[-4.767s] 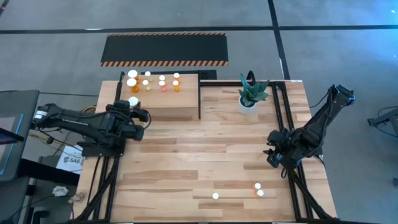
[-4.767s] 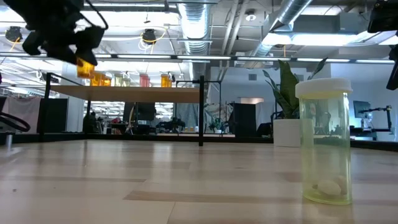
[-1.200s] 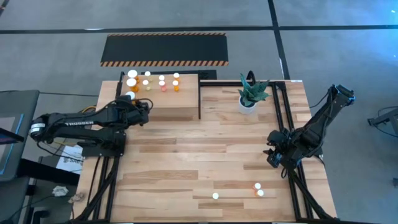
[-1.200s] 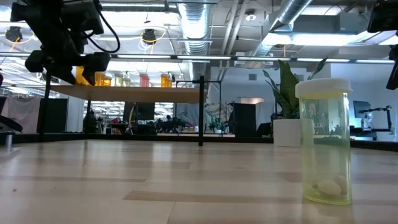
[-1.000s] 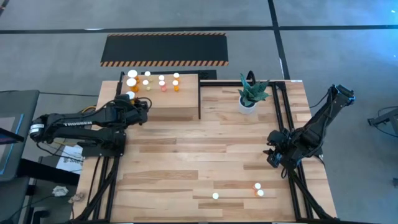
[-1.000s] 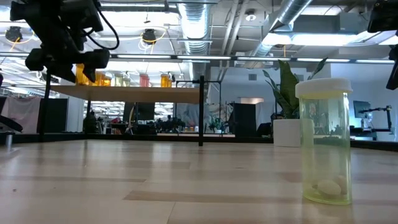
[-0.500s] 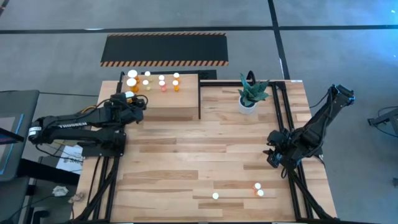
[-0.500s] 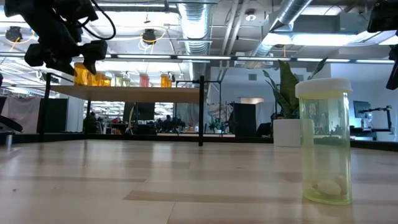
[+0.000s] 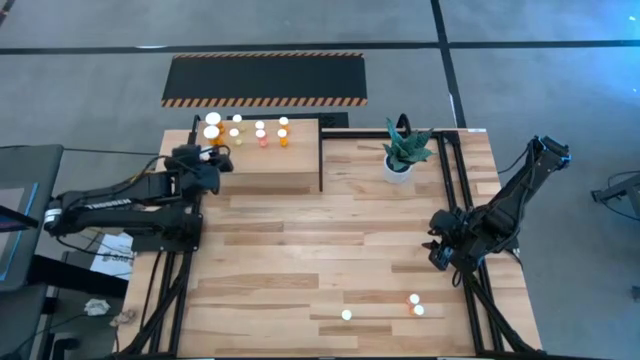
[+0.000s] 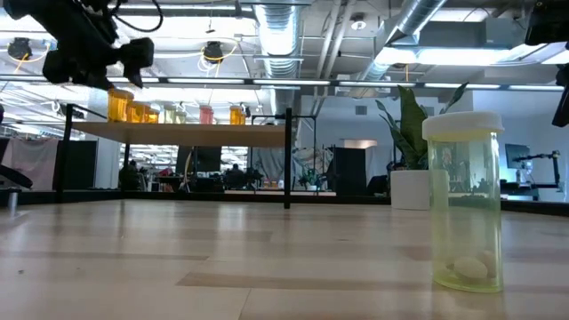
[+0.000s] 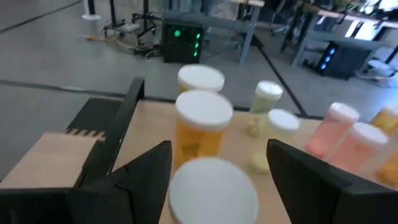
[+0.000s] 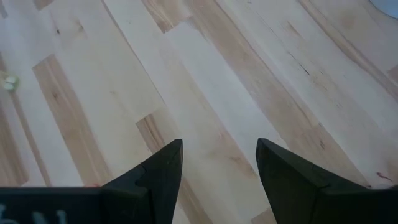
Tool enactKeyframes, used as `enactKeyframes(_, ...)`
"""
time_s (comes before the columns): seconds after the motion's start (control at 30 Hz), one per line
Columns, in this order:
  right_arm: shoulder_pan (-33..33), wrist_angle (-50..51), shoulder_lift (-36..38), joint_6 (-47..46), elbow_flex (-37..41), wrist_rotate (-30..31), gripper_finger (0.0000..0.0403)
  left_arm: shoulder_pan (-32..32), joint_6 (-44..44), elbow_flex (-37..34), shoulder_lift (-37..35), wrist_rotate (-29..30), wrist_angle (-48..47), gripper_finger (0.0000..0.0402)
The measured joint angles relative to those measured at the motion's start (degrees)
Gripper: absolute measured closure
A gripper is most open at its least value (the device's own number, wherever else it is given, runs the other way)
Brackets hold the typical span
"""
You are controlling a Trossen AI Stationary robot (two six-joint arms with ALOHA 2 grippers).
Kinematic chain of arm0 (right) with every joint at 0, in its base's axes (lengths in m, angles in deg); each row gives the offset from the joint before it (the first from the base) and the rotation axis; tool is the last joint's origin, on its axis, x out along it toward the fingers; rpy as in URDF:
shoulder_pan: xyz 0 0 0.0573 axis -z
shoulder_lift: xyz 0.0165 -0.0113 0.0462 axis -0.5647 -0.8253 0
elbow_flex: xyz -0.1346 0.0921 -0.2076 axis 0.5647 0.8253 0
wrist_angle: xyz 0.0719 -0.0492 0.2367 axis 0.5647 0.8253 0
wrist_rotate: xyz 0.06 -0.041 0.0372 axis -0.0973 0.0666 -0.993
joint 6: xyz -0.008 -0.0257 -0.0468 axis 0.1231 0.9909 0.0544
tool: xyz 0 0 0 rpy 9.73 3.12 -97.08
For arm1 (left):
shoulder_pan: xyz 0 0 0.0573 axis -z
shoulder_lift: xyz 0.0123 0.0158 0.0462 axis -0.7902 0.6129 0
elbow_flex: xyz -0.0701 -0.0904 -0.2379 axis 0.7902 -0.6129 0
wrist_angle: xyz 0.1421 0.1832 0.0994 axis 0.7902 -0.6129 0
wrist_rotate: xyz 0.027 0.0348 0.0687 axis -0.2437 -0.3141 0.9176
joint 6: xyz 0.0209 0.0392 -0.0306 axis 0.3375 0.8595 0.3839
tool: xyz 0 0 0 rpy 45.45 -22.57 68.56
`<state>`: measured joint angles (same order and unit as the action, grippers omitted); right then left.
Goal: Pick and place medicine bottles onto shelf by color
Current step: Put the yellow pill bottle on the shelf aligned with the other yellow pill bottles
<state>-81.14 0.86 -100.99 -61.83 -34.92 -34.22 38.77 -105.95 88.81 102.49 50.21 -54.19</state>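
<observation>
The shelf (image 9: 280, 165) stands at the table's far left and carries several medicine bottles (image 9: 260, 131) in orange, yellowish and pinkish-red. My left gripper (image 9: 210, 160) hovers open over the shelf's near left corner. Right under it stands a white-capped orange bottle (image 11: 214, 190), upright on the plank, with a finger on either side and above it. Three more bottles (image 9: 414, 303) stand on the table near its front edge, one of them the yellowish bottle (image 10: 464, 200). My right gripper (image 9: 440, 250) waits open over the table's right side, with bare wood between its fingers (image 12: 155, 177).
A white pot with a green plant (image 9: 400, 150) stands on the table just right of the shelf. A black upright post (image 9: 321, 150) marks the shelf's right end. A black mat with orange-striped edges (image 9: 265, 80) lies on the floor beyond the table. The table's middle (image 9: 320, 240) is bare wood.
My left gripper has moved a little toward the table's far side and let go of the orange bottle. The bottle stays upright on the shelf's near left corner.
</observation>
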Motion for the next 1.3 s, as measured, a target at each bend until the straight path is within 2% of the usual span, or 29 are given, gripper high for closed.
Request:
enactKeyframes(0.3,0.01,-0.02,-0.01,0.02,0.0,0.01,0.0177,0.0,18.86,0.02,-5.65,0.69,10.76,0.0152)
enactKeyframes(0.43,0.01,-0.02,0.0,0.0,0.0,0.02,0.0177,-0.02,29.98,0.02,-7.96,-1.81,18.69,0.0152)
enactKeyframes(0.53,0.0,-0.02,0.0,0.0,0.0,0.0,0.0177,-0.02,42.22,0.02,-8.79,-9.06,28.24,0.0152)
enactKeyframes(0.67,0.0,-0.01,0.0,0.01,0.0,0.02,0.0177,-0.02,51.91,0.07,-8.65,-24.33,40.77,0.0152)
enactKeyframes(0.8,0.0,0.0,-0.01,0.0,0.0,0.0,0.0177,0.0,53.24,0.07,-7.56,-38.31,48.11,0.0152)
enactKeyframes(0.97,0.01,0.0,-0.01,0.02,0.0,0.0,0.0177,0.0,48.26,0.07,-5.76,-51.79,50.58,0.0152)
enactKeyframes(1.17,0.01,0.0,0.0,0.0,0.0,0.01,0.0177,1.3,42.09,0.07,1.29,-61.5,53.42,0.0152)
enactKeyframes(1.3,0.01,0.03,0.0,0.0,0.0,0.02,0.0177,5.67,40.74,0.07,8.82,-63.58,63.86,0.0152)
